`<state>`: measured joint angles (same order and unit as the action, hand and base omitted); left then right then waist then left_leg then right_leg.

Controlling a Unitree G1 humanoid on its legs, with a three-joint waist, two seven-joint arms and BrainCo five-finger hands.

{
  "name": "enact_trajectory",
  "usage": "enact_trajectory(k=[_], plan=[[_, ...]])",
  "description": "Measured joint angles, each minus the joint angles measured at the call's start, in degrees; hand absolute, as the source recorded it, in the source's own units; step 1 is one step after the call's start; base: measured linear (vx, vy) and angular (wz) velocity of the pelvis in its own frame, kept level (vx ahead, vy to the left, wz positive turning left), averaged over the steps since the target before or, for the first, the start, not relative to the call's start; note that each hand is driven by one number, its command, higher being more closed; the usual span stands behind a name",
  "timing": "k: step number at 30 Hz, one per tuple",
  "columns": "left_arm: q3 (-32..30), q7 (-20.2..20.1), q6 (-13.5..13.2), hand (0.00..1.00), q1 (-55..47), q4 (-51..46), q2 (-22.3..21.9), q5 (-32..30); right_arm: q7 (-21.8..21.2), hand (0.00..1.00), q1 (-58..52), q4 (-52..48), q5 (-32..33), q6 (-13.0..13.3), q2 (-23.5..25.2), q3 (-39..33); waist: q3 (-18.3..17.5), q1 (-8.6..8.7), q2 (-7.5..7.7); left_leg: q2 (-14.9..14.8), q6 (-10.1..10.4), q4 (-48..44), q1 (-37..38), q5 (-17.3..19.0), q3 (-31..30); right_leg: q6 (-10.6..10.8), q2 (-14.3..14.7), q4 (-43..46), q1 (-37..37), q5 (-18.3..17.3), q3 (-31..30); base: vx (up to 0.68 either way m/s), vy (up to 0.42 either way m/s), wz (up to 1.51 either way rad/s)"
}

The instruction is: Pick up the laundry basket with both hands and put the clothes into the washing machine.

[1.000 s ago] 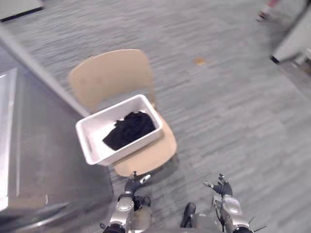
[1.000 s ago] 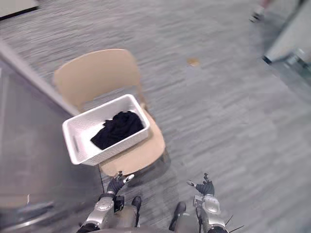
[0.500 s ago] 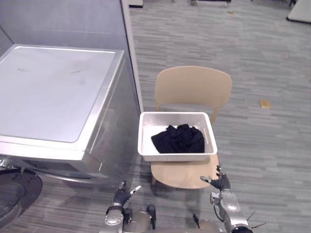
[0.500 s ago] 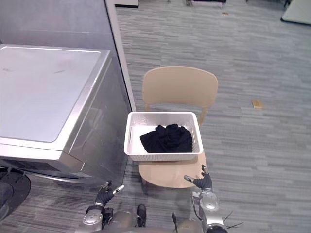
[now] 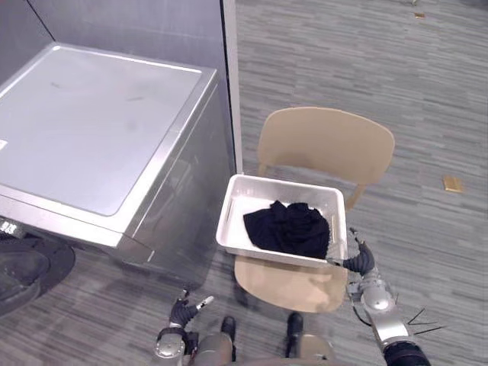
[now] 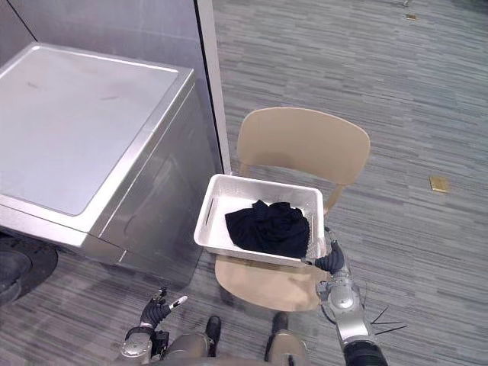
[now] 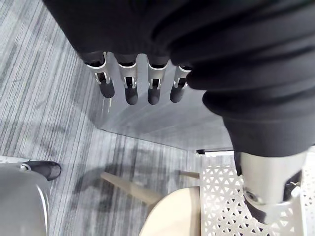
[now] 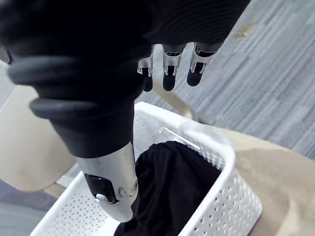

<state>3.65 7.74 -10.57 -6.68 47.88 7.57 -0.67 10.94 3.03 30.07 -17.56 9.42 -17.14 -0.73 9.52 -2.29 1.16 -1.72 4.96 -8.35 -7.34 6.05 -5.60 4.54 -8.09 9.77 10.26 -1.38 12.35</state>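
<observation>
A white perforated laundry basket sits on a light wooden chair, with black clothes heaped inside. The silver washing machine stands directly left of the chair, its front door open. My right hand is open right at the basket's right rim, fingers straight, thumb over the clothes. My left hand hangs open low over the floor, well short of the basket's left side; its fingers are straight.
A grey partition wall rises behind the washer. A small tan scrap lies on the striped grey floor to the chair's right. The dark round shape at the washer's front left is its open door. Open floor lies to the right.
The camera swung, so the whole scene shifted. My right hand has risen from below the chair seat to the basket's right rim. My left hand stays low by the floor.
</observation>
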Motion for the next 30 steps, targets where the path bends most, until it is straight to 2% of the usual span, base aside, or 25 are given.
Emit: enact_trajectory(k=[2,6,7,10,11,12,14,19,22,25,26,27,29,30], plan=[[0.01,-0.11,-0.05,0.00,0.44,-0.01,-0.02,0.00,-0.04,0.00,2.56,0.72,-0.10,-0.01,-1.80,1.66,0.84,-0.02,-0.29,-0.02,0.46,0.37,-0.34,-0.51,-0.68,-0.09,0.06,-0.39,0.03,0.20,0.63,-0.01,-0.044,0.20],[0.01,-0.06,-1.21,0.00,1.67,-0.19,0.02,0.02,-0.02,0.00,12.80,6.87,-0.08,0.06,-4.61,5.35,3.83,-0.70,-2.15,0.36,0.95,0.51,-3.71,-2.35,-2.52,-0.71,-0.02,-1.55,1.84,1.71,2.33,-0.07,-0.018,0.25],[0.06,-0.05,-1.21,0.00,2.43,-0.21,0.00,0.07,-0.02,0.00,16.48,8.82,-0.07,0.02,-5.28,6.56,5.31,-0.94,-2.81,0.52,1.63,0.52,-5.28,-3.22,-3.14,-0.99,-0.03,-1.57,3.01,2.28,3.07,-0.16,-0.030,0.31],[0.27,0.12,-1.40,0.00,4.40,-0.76,0.00,0.12,0.01,0.00,25.58,14.83,-0.67,-0.54,-7.54,10.17,9.46,-2.06,-4.09,0.56,1.43,2.06,-7.44,-5.91,-4.79,-1.87,-0.19,-1.53,4.97,3.40,4.64,-0.17,-0.032,0.29],[0.27,0.16,-1.43,0.00,4.45,-0.92,0.02,0.15,0.03,0.00,28.05,16.40,-1.09,-0.81,-8.07,11.34,10.08,-2.22,-4.23,0.52,1.62,2.87,-8.16,-6.78,-5.41,-2.04,-0.32,-1.48,5.77,3.59,5.12,-0.19,-0.037,0.25],[0.37,0.19,-1.43,0.00,4.53,-1.15,-0.01,0.25,0.10,0.00,30.88,18.21,-1.09,-0.88,-8.86,12.49,11.05,-3.19,-4.30,0.36,1.55,4.00,-8.60,-7.83,-5.54,-2.21,-0.29,-1.15,6.79,3.80,5.19,-0.12,-0.030,0.15],[0.45,0.19,-1.52,0.00,4.99,-1.26,-0.02,0.43,0.18,0.00,34.40,20.96,-1.36,-0.97,-10.22,13.31,12.40,-3.42,-4.94,0.37,1.20,4.80,-9.29,-8.65,-6.26,-2.42,-0.45,-0.87,7.44,4.01,6.07,-0.14,-0.039,0.22],[0.94,1.27,-2.25,0.00,7.37,-1.79,-0.02,1.18,1.24,0.00,43.94,30.56,-1.83,-2.17,-14.58,15.14,14.34,-3.64,-6.54,0.50,0.97,8.53,-12.40,-12.41,-7.56,-2.70,-1.16,0.16,11.79,4.71,7.33,-0.11,-0.024,0.17],[2.50,1.58,-2.41,0.00,10.25,-1.79,-0.06,1.42,1.61,0.00,48.04,36.27,-3.45,-3.66,-16.62,15.31,15.08,-4.91,-7.47,0.54,1.28,8.60,-14.78,-13.30,-8.34,-2.74,-1.32,0.61,14.12,4.92,7.94,-0.06,-0.046,0.11],[4.16,2.48,-2.72,0.00,11.97,-2.34,-0.75,2.51,2.27,0.00,52.00,39.52,-4.05,-4.68,-18.04,15.44,15.91,-5.07,-8.72,0.59,1.53,10.01,-16.21,-14.82,-9.30,-2.74,-1.69,1.17,15.97,4.91,8.78,-0.03,-0.059,0.14],[5.64,2.50,-2.76,0.00,13.13,-2.41,-0.88,2.82,2.91,0.00,53.56,40.62,-4.05,-4.92,-19.26,16.47,16.61,-5.01,-9.64,0.69,1.63,10.51,-16.86,-15.46,-9.99,-2.74,-1.92,1.30,16.49,4.91,9.45,-0.04,-0.067,0.17],[5.96,2.51,-2.92,0.00,13.76,-2.46,-1.08,2.86,2.80,1.00,54.22,41.17,-4.05,-5.03,-19.93,17.23,16.68,-5.33,-9.79,0.74,1.69,10.61,-17.67,-15.63,-10.08,-2.73,-2.05,1.66,17.46,4.89,9.53,-0.04,-0.069,0.12],[5.95,2.57,-3.11,0.00,15.43,-2.45,-1.73,2.93,2.71,1.00,54.74,41.67,-4.05,-5.25,-20.69,18.42,16.71,-6.51,-9.83,0.84,1.90,10.63,-19.32,-15.92,-10.12,-2.98,-2.25,2.94,19.66,4.57,9.43,-0.04,-0.095,0.03],[6.00,2.52,-3.13,0.00,16.07,-2.42,-2.22,2.93,2.75,1.00,55.21,41.63,-4.08,-5.50,-20.88,20.10,16.71,-6.56,-9.83,1.02,2.05,10.64,-19.71,-16.04,-10.34,-2.98,-2.81,4.29,20.56,3.94,9.42,-0.03,-0.084,0.08]])
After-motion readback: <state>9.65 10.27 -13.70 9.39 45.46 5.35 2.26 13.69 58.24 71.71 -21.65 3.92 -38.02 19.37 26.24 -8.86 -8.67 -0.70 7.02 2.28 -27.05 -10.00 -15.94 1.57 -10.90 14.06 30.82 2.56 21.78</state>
